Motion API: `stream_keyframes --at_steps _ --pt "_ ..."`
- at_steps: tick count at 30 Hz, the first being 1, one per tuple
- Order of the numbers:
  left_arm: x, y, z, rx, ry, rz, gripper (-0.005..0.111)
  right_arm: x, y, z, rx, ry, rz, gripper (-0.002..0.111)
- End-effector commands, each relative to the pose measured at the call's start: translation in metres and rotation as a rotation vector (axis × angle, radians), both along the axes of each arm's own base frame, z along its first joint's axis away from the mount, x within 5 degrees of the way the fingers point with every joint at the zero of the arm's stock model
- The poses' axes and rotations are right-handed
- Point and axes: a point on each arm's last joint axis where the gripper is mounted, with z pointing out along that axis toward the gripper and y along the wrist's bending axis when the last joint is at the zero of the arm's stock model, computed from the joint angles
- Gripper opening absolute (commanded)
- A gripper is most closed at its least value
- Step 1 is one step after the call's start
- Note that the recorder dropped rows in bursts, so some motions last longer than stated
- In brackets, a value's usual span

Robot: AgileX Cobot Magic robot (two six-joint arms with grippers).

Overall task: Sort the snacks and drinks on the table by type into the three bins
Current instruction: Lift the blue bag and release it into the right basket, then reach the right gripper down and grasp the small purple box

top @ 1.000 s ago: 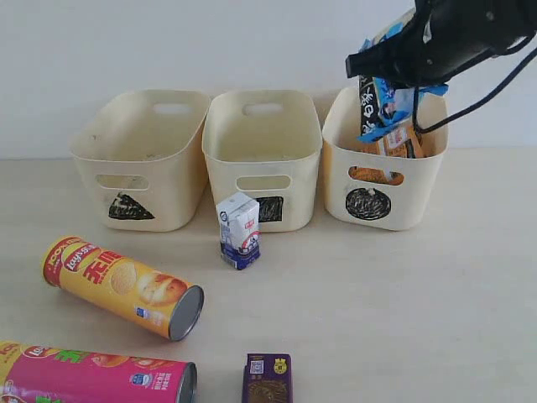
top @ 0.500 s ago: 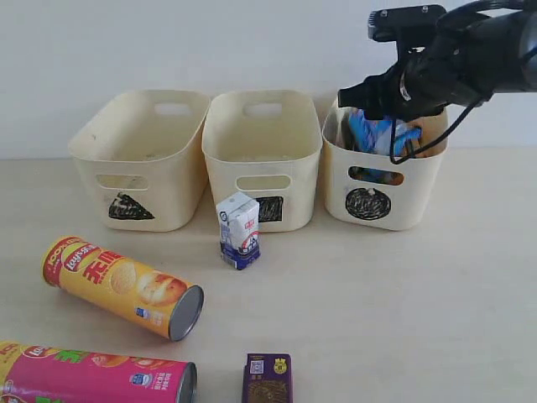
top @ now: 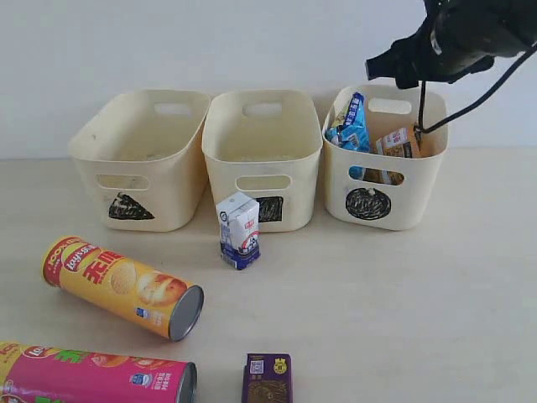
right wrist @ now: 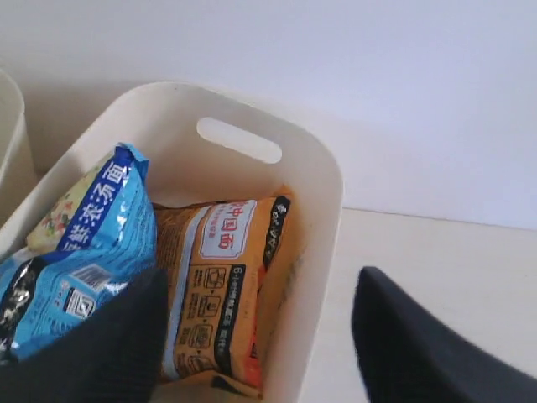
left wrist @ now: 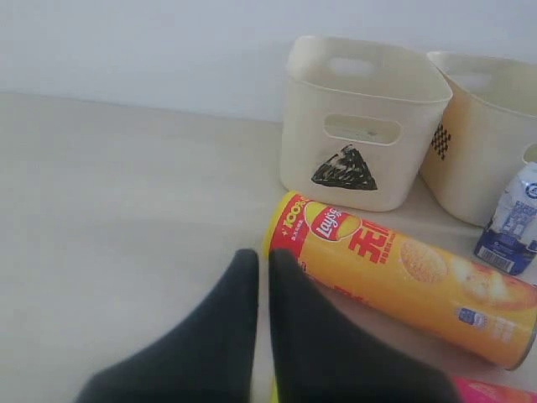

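Your right gripper [right wrist: 260, 285] is spread wide and holds nothing. It hangs over the circle bin [right wrist: 329, 189]. Both bags sit directly below it, inside that bin. The blue bag [right wrist: 84, 227] stands on edge under one finger. The orange bag [right wrist: 222, 294] leans beside it against the bin wall, under the gap between the fingers. They stand upright probably because the tub is narrow and they went in from above. Bags look done.

Your left gripper [left wrist: 262, 260] has its fingers pressed nearly together with nothing between them. It hovers well above the table [top: 377, 294]. The yellow-orange tube [left wrist: 403, 277] lies on its side just ahead of its tips, likely your next pick. The triangle bin [left wrist: 310, 143] is beyond the tube. The white and blue carton [top: 239, 231] stands upright farther off, in front of the square bin [top: 252, 159]. The magenta tube [top: 92, 378] and purple carton [top: 267, 379] lie at the near table edge, well apart from the right gripper.

The surface is pale beige with faint grain, flat and bare between items. A plain white wall [top: 210, 42] is behind the bins.
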Motion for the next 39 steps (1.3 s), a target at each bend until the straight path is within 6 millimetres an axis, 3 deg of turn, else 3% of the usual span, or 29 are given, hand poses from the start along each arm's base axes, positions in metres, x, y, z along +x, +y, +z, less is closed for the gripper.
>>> stream_keyframes --at_steps 1,3,4,9,15,23,25,30,32,35,39 --pt "0.000 0.000 -0.001 -0.002 -0.003 0.001 0.004 -0.025 0.010 0.014 -0.071 0.106 0.060 0.021" --pt "0.000 0.000 -0.001 -0.002 -0.003 0.001 0.004 -0.034 0.015 0.012 -0.112 0.188 0.105 0.002" --pt "0.000 0.000 -0.001 -0.002 -0.003 0.001 0.004 -0.037 0.018 0.010 -0.120 0.229 0.121 0.000" --pt "0.000 0.000 -0.001 -0.002 -0.003 0.001 0.004 -0.059 0.032 -0.005 -0.085 0.487 0.247 0.000" --pt "0.000 0.000 -0.001 -0.002 -0.003 0.001 0.004 -0.082 0.052 -0.013 0.093 0.712 0.414 0.000" --pt "0.000 0.000 -0.001 -0.002 -0.003 0.001 0.004 -0.109 0.100 -0.017 0.134 0.769 0.566 0.002" --pt "0.000 0.000 -0.001 -0.002 -0.003 0.001 0.004 -0.114 0.112 -0.023 0.132 0.789 0.573 0.007" --pt "0.000 0.000 -0.001 -0.002 -0.003 0.001 0.004 -0.134 0.155 -0.060 0.118 0.912 0.532 0.065" --pt "0.000 0.000 -0.001 -0.002 -0.003 0.001 0.004 -0.136 0.164 -0.071 0.090 0.908 0.466 0.072" --pt "0.000 0.000 -0.001 -0.002 -0.003 0.001 0.004 -0.141 0.177 -0.095 0.051 0.920 0.354 0.072" --pt "0.000 0.000 -0.001 -0.002 -0.003 0.001 0.004 -0.153 0.191 -0.119 -0.005 0.945 0.328 0.072"
